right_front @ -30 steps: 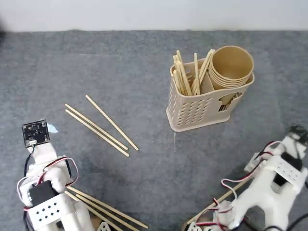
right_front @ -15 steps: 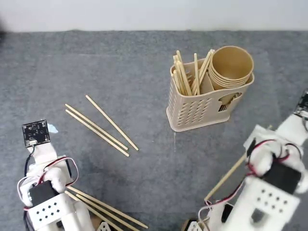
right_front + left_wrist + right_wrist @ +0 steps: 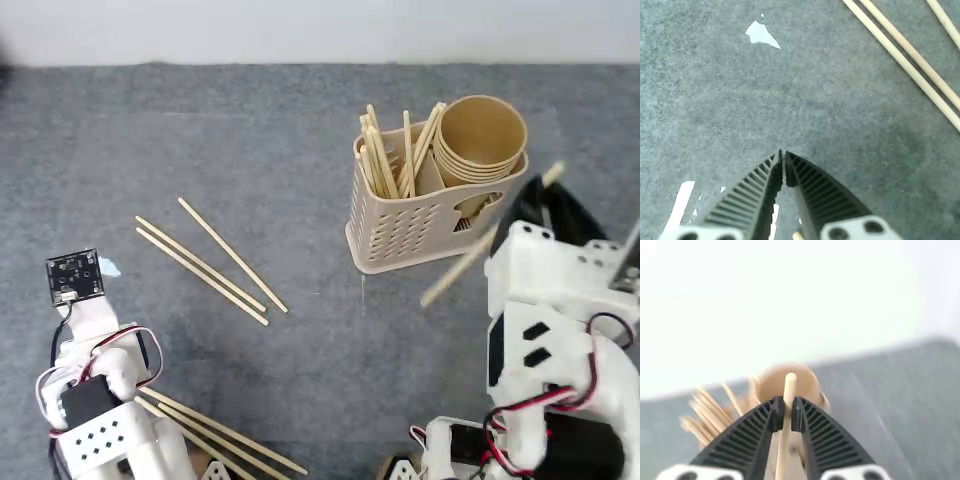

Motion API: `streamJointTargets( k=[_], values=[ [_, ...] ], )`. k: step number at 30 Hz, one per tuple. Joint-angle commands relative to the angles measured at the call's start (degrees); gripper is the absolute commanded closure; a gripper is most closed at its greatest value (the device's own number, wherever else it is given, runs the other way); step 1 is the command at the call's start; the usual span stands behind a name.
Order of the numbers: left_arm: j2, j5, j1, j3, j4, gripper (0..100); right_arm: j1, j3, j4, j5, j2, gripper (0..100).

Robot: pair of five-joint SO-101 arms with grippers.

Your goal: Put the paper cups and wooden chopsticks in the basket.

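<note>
Right end effector, pinching a chopstick, has swung up to 4 o'clock of the basket; drop-in likely next. Left end effector pressed together.

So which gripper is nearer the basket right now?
Right. The right gripper, shut on a chopstick, is close beside the basket. The left gripper is far off over the grey mat, beyond the three loose chopsticks.
</note>
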Motion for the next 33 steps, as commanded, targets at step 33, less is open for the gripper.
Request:
streamJointTargets(
  k=[33],
  values=[
    [-0.7,0.1,0.4,-0.2,-1.1,99,-15.9,-3.5,-21.8,6.7,23.7,80.5]
  ],
)
